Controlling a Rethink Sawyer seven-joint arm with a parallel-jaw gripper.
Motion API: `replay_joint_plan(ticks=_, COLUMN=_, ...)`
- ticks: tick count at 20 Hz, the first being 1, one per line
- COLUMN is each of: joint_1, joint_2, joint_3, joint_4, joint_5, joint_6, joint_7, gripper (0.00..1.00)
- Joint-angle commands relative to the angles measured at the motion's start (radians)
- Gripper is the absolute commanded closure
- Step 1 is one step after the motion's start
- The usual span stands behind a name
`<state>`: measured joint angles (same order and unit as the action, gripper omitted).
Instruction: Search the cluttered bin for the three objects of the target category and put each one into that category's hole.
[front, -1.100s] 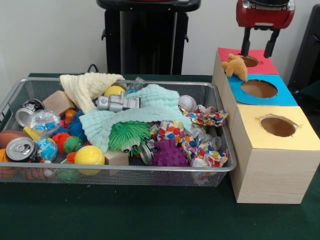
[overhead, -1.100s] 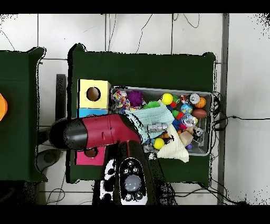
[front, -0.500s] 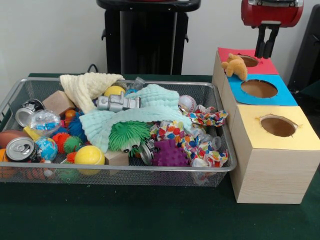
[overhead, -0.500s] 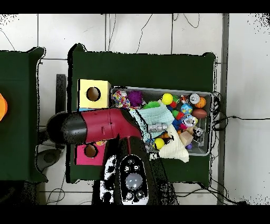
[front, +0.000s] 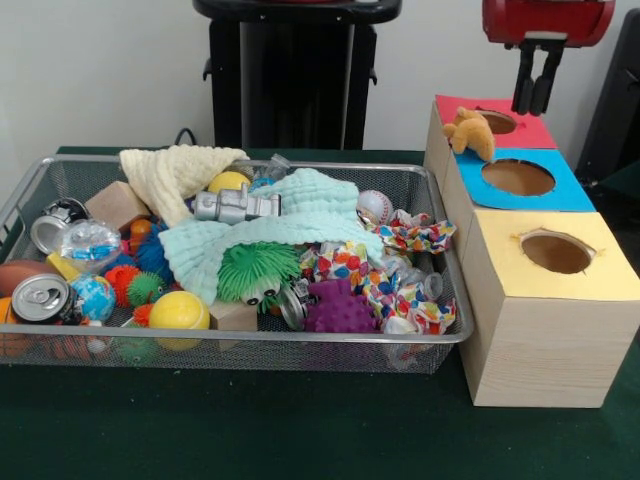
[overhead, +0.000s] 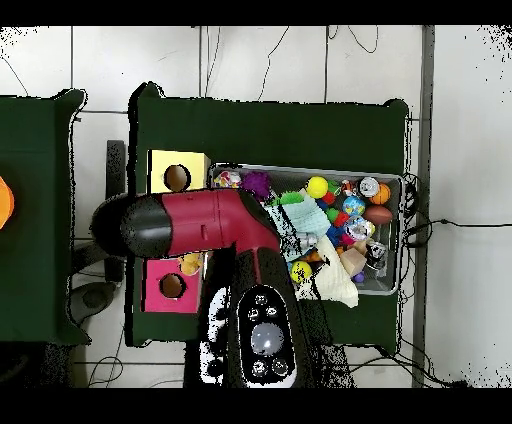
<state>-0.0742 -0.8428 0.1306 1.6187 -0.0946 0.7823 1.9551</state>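
A tan plush toy (front: 470, 132) lies on the box top, at the seam between the red panel and the blue panel, just left of the red hole (front: 497, 122). My gripper (front: 534, 106) hangs above the blue panel, in front of the red hole, shut with nothing in it. The blue hole (front: 518, 177) and yellow hole (front: 556, 252) sit nearer the front. In the overhead view the plush toy (overhead: 190, 263) shows beside the red panel (overhead: 172, 285), while my arm (overhead: 200, 225) covers the blue panel and hides the gripper.
The wire bin (front: 300, 340) is crowded: a mint cloth (front: 300, 215), a cream cloth (front: 175, 170), a silver robot toy (front: 235, 205), a green spiky toy (front: 258, 268), a purple spiky ball (front: 340, 308), a baseball (front: 375, 207), a yellow ball (front: 178, 310), a can (front: 40, 298).
The gripper's fingers went from apart to shut, and it rose and shifted right, away from the plush toy. The plush toy stays on the box top.
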Motion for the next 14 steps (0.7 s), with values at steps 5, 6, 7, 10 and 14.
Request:
replay_joint_plan(ticks=5, joint_1=-0.106, joint_2=0.107, joint_3=0.018, joint_4=-0.057, joint_5=-0.048, joint_6=0.053, joint_7=-0.017, gripper=1.0)
replay_joint_plan(ticks=6, joint_1=-0.12, joint_2=0.085, joint_3=0.018, joint_4=-0.001, joint_5=-0.052, joint_6=0.013, joint_7=-0.026, gripper=1.0)
replay_joint_plan(ticks=7, joint_1=-0.129, joint_2=0.088, joint_3=0.022, joint_4=0.001, joint_5=-0.055, joint_6=0.008, joint_7=-0.036, gripper=1.0)
replay_joint_plan(ticks=10, joint_1=-0.171, joint_2=0.112, joint_3=0.038, joint_4=-0.016, joint_5=-0.065, joint_6=0.004, joint_7=-0.075, gripper=1.0)
replay_joint_plan(ticks=14, joint_1=-0.206, joint_2=0.172, joint_3=0.07, joint_4=-0.02, joint_5=-0.064, joint_6=-0.039, joint_7=-0.077, gripper=1.0)
